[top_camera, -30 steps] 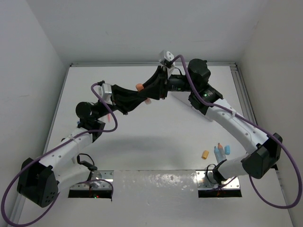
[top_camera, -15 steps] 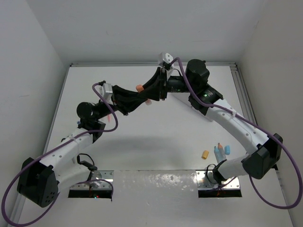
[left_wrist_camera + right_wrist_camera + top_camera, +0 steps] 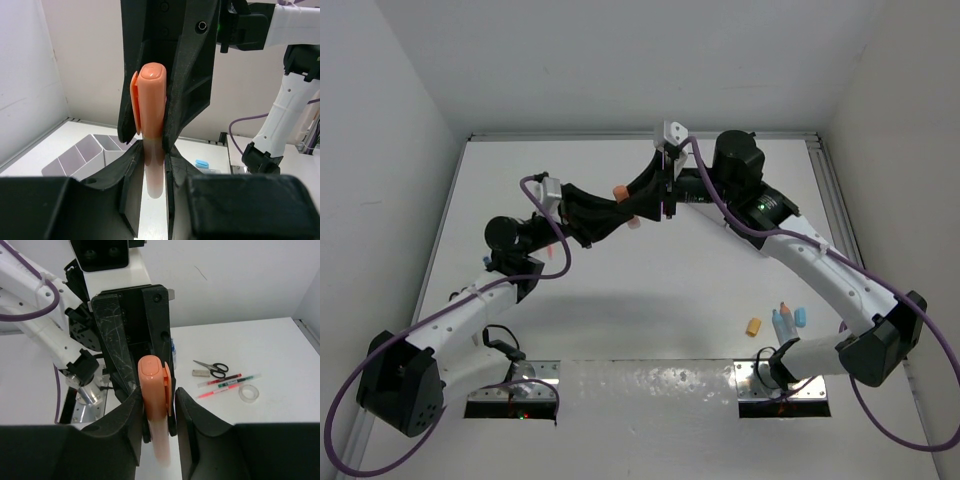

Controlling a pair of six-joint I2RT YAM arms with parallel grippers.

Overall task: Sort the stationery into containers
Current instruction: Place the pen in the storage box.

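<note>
Stationery [image 3: 223,385] lies mostly unsorted, the organiser [image 3: 82,152] seemingly empty; the left gripper [image 3: 153,152] pinches an orange marker [image 3: 151,100], while the right gripper [image 3: 159,400] has it between its fingers too.

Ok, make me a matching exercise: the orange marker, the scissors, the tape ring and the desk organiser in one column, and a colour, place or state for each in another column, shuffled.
Column one
1. orange marker
2. scissors
3. tape ring
4. organiser

Column two
A. clear, lying flat
B. white, divided into compartments
C. up in the air between the two arms' fingers
D. black handles

Pairs: 1-C, 2-D, 3-A, 4-B
</note>
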